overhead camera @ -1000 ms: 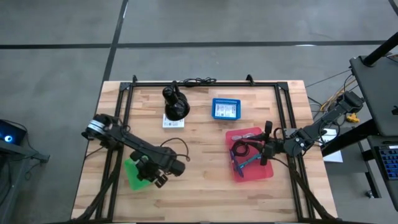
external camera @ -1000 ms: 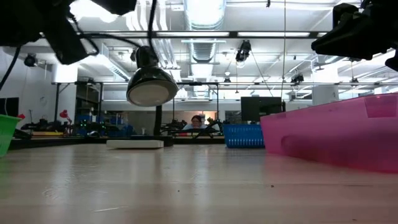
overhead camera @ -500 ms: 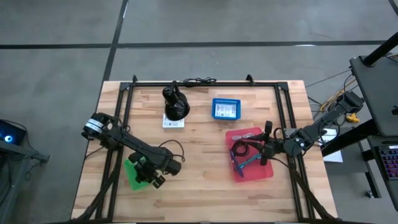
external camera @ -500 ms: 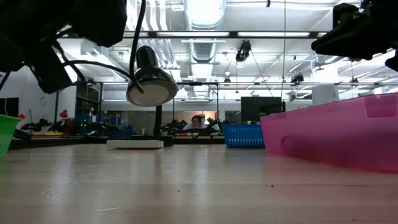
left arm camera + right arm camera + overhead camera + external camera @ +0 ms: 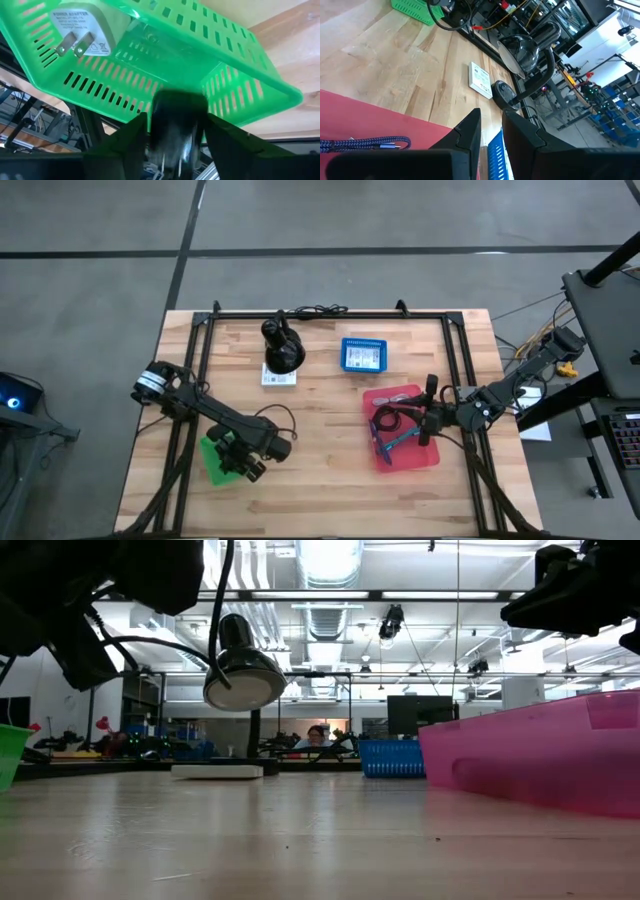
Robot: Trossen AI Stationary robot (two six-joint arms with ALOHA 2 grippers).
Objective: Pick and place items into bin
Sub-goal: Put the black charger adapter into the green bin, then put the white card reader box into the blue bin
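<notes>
Left claw (image 5: 172,131) hangs over the green bin (image 5: 240,75), fingers spread around a black object (image 5: 177,125).

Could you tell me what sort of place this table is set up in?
Probably an industrial lab or workshop: exposed ceiling ducts, equipment racks behind the wooden table, and a person seated at a far workstation.

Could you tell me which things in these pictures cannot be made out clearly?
- Green bin, high view: the left gripper covers most of it, hiding its contents.
- Dark object between the left fingers, left wrist view: too blurred to identify.
- Items in the red bin, high view: too small to tell apart; the right gripper overlaps them.
- Blue cable, right wrist view: cut off by the edge.
</notes>
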